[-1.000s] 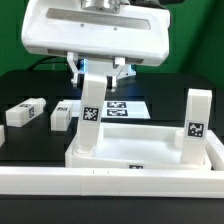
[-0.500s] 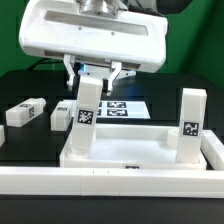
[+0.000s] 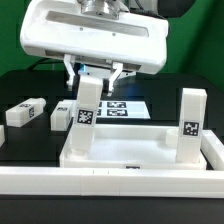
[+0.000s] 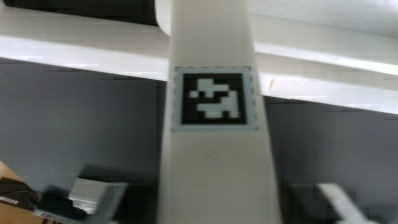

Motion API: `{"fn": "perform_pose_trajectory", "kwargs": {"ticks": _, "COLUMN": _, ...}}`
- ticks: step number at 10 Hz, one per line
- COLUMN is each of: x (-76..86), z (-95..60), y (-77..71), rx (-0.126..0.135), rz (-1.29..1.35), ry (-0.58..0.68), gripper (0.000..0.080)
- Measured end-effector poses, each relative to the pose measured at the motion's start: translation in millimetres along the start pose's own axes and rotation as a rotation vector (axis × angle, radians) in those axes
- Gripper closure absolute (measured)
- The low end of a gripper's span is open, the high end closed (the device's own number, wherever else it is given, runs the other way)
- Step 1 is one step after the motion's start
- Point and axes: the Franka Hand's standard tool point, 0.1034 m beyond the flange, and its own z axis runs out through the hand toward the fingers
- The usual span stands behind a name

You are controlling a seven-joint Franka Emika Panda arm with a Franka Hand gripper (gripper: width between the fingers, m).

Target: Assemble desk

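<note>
- My fingers (image 3: 116, 72) are clenched on the top of the held leg (image 3: 88, 115). It leans slightly, which a free leg could not do, so I judge the grip is real.
- The held leg's foot sits at the tabletop's (image 3: 135, 158) near corner, on the exterior view's left. From the wrist view I see its tag (image 4: 215, 97) running down the middle.
- The tabletop lies flat on the counter (image 3: 30, 142), pressed against the border bar (image 3: 110, 183) in front of it.
- The standing leg (image 3: 191, 125) is upright at the tabletop's opposite near corner.
- The step in hand, as I read it, is seating the held leg in its corner socket. The leg hides the socket, so I cannot tell whether the foot is in.
- To do it well, I should bring the leg plumb over the socket before pressing or twisting. Pushing while it leans would probably jam it or skate the light tabletop sideways.
- I should hold a firm but not crushing grip and watch the tag for slip.
- The nearer loose leg (image 3: 62, 115) and the farther loose leg (image 3: 25, 112) lie on the counter off the tabletop's left side, apart from my work.
- The counter is black and matte. The marker board (image 3: 125, 108) lies flat behind the tabletop.
- The background beyond is bright green.
</note>
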Motion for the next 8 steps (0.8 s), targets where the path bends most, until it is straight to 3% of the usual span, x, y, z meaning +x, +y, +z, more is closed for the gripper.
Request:
{"fn": "perform_pose_trajectory", "kwargs": {"ticks": 1, "x": 0.0, "z": 0.0, "y": 0.0, "rx": 0.000, "rz": 0.000, "ry": 0.000, "gripper": 0.0294}}
{"fn": "perform_pose_trajectory", "kwargs": {"ticks": 2, "x": 0.0, "z": 0.0, "y": 0.0, "rx": 0.000, "rz": 0.000, "ry": 0.000, "gripper": 0.0294}}
{"fn": "perform_pose_trajectory", "kwargs": {"ticks": 3, "x": -0.1, "z": 0.0, "y": 0.0, "rx": 0.000, "rz": 0.000, "ry": 0.000, "gripper": 0.0181}}
{"fn": "perform_pose_trajectory", "kwargs": {"ticks": 8, "x": -0.8, "z": 0.3, "y": 1.5, "rx": -0.001, "rz": 0.002, "ry": -0.003, "gripper": 0.0150}}
